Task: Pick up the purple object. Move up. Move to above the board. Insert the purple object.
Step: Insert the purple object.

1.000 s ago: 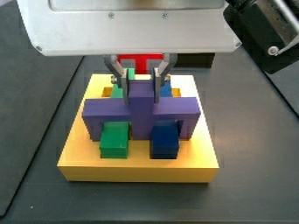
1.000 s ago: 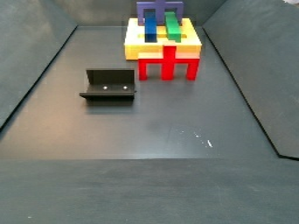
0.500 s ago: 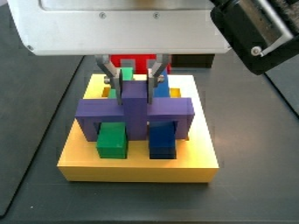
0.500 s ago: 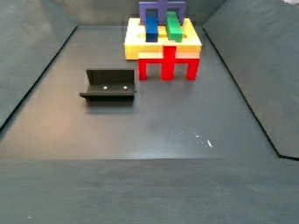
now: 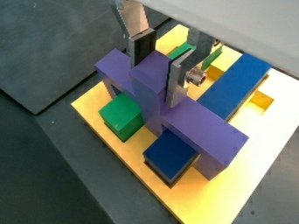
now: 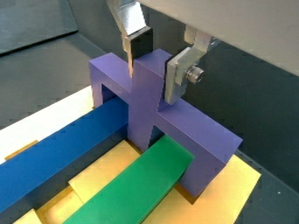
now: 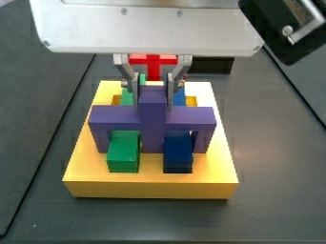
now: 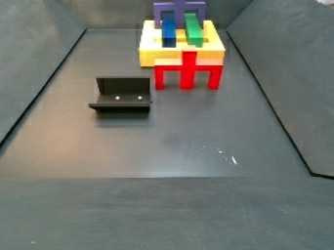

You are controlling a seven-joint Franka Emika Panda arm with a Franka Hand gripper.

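Note:
The purple object (image 7: 192, 119) is held at the yellow board (image 7: 152, 181), not yet seated, with its crossbar across the green bar (image 7: 124, 152) and the blue bar (image 7: 178, 152). Its central upright points up. My gripper (image 7: 152, 88) hangs just above it with its fingers (image 5: 179, 79) on either side of the upright's top; it is closed on the upright. Both wrist views show the gripper (image 5: 162, 74) (image 6: 152, 79) over the purple object (image 5: 198, 131) (image 6: 193, 131). The far side view shows the purple object (image 8: 166, 14) at the board (image 8: 183, 54); the gripper is out of that view.
A red cross-shaped block (image 7: 152, 63) stands against the board's far side and also shows in a side view (image 8: 190, 70). The dark fixture (image 8: 120, 96) stands on the grey floor, away from the board. Dark walls enclose the floor.
The fingers have stayed the same distance apart and the gripper has stayed at the same height. The purple object has shifted a little with the gripper and is not yet seated.

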